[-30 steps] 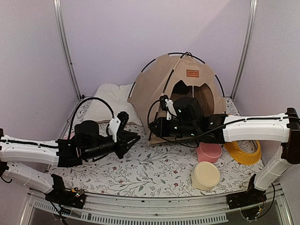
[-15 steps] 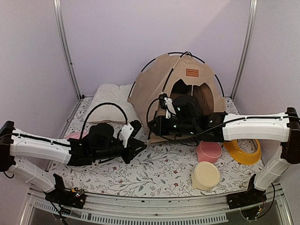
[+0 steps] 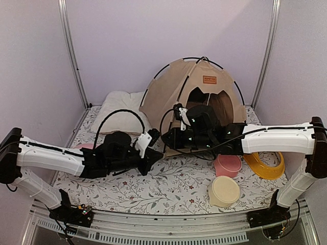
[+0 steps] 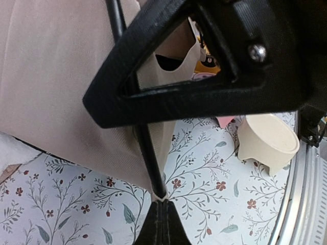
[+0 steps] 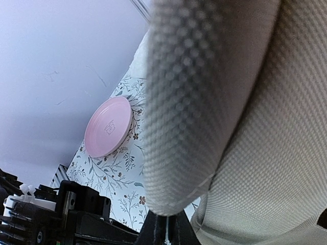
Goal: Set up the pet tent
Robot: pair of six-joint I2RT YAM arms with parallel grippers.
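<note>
- Pet tent (image 3: 168,94) stood domed at the 12 o'clock end of the table (image 3: 168,191), with its doorway facing 6. The cushion (image 3: 120,109) lay just beside it at 9.
- Left pincer (image 4: 162,222) was closed. Its tips met the tent's front-left corner, where a black pole (image 4: 149,163) ended in a small tan fabric tip. Judged to be a pinch on that tip, and a thin one.
- Right pincer (image 5: 166,230) was closed on a fold of the tan fabric, at the tent's front-left edge, left of the doorway.
- Key relation: from the left pincer the tent body lay toward 1 o'clock. The pole's long axis ran from the tips up and away toward the apex.
- The right pincer sat near the left one, at its 1 o'clock. The left arm was nearer the corner and the right arm nearer the doorway.
- Judgement: the dome looked already raised, so what remained was probably seating or squaring the base. A pull from the left should run along the pole's line, toward 7, not across it. A sideways tug risked slipping off the tip or skewing the frame.
- Pink bowl (image 3: 227,166) and cream bowl (image 3: 225,190) sat at the tent's 4 to 5 o'clock, apart from both pincers.
</note>
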